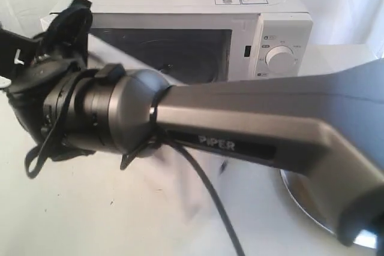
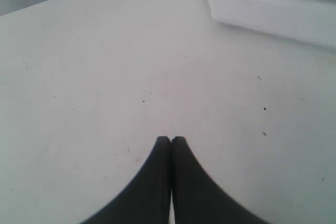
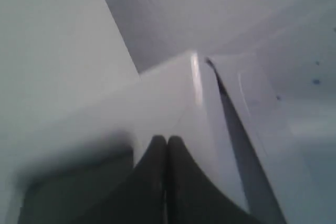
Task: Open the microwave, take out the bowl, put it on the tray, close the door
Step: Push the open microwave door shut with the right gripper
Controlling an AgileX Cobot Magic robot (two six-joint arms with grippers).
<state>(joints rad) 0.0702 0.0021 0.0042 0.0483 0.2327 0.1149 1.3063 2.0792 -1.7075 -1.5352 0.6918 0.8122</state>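
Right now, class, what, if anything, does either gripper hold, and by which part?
Nothing: the left gripper and the right gripper are both shut and empty.

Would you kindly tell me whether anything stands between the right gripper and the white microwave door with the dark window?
Nothing visible does. The shut right gripper sits right at an upper corner of the white microwave door, above its dark window; whether it touches, I cannot tell. The left gripper hangs shut over the white table, aside.

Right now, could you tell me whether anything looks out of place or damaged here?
Nothing looks spilled or damaged. The only oddity: the right arm stretches across in front of the microwave, hiding much of the tray.
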